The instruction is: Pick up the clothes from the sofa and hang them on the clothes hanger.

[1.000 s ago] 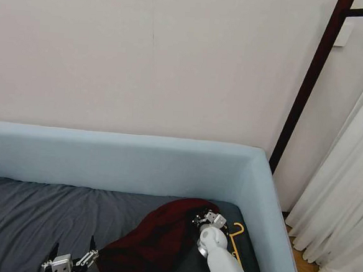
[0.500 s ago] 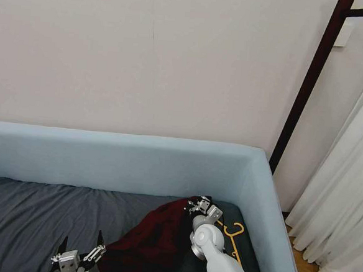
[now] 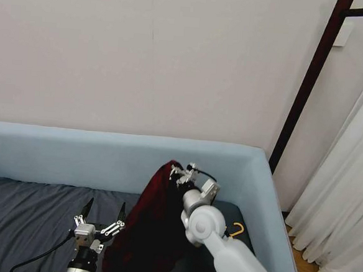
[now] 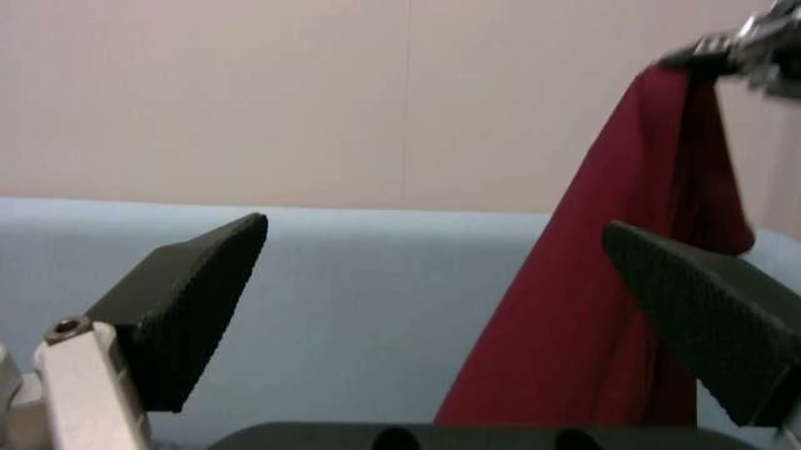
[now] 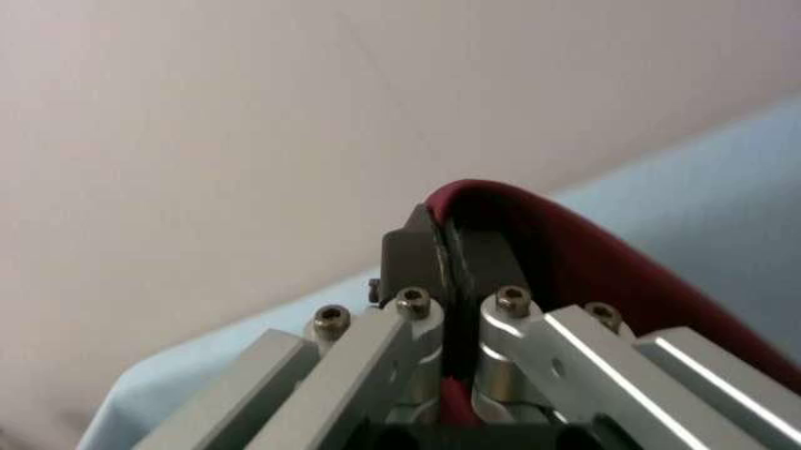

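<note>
While your right gripper (image 3: 178, 169) sits just below the frame's centre, its jaws are pressed together on the top fold of the dark red garment (image 3: 150, 227). The cloth hangs from it to the bottom edge, in front of the pale blue sofa back (image 3: 43, 154). Your left gripper (image 3: 103, 210), at lower left just beside the fabric, is spread wide and holds nothing. A yellow hanger (image 3: 237, 228) lies at lower right.

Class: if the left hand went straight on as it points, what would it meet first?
Probably the sofa's backrest, framed between the open fingers of the left hand; the hanging red garment lies just beside that line and might brush one finger.
</note>
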Robot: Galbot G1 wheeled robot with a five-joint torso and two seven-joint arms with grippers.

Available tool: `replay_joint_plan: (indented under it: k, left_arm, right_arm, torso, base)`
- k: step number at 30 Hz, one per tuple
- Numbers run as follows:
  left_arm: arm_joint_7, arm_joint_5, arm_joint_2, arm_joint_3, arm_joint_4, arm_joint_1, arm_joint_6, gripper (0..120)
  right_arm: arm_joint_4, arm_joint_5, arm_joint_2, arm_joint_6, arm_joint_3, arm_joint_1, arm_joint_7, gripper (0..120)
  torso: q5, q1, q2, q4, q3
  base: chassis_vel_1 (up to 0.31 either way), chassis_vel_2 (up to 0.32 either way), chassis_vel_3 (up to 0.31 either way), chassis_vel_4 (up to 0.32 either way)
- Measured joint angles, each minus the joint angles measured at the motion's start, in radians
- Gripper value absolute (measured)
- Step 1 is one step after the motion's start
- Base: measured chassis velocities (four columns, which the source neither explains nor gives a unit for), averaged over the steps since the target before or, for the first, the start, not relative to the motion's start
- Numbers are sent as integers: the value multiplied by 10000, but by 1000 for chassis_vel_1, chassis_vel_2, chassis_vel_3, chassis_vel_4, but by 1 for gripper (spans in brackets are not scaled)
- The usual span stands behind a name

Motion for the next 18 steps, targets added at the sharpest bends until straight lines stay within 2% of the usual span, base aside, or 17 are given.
replay_joint_plan:
  k: [2,5,6,9,10,13,18]
  left_arm:
    - [-1,24,-32,-15,2,75,-37,100]
    - [-50,62,-75,-39,18,150,-61,100]
    - [-50,62,-75,-39,18,150,-61,100]
    - [-82,55,-7,-35,-4,71,-55,100]
    - [-82,55,-7,-35,-4,71,-55,100]
    - [-93,42,14,43,-3,-77,-31,100]
    - [-96,40,-25,150,50,-291,8,100]
  right_arm:
    - [135,-71,-204,-116,101,228,55,0]
    - [1002,72,-1000,-888,224,962,687,0]
    - [1002,72,-1000,-888,224,962,687,0]
    - [2155,686,-2103,-1815,160,1908,1510,0]
    - [2155,686,-2103,-1815,160,1908,1510,0]
    - [2724,1136,-3050,-2197,265,2889,1707,0]
    - [2899,1556,-3789,-2419,532,3890,1760,0]
  torso:
    - [-1,0,0,-1,0]
    - [2,0,0,-6,0]
    - [2,0,0,-6,0]
    - [0,0,0,-5,-1]
    - [0,0,0,-5,-1]
    - [1,0,0,-6,-1]
    - [-4,0,1,-6,-2]
  base:
    - [0,0,0,0]
    - [0,0,0,0]
    - [0,0,0,0]
    - [0,0,0,0]
    - [0,0,0,0]
    - [0,0,0,0]
    - [0,0,0,0]
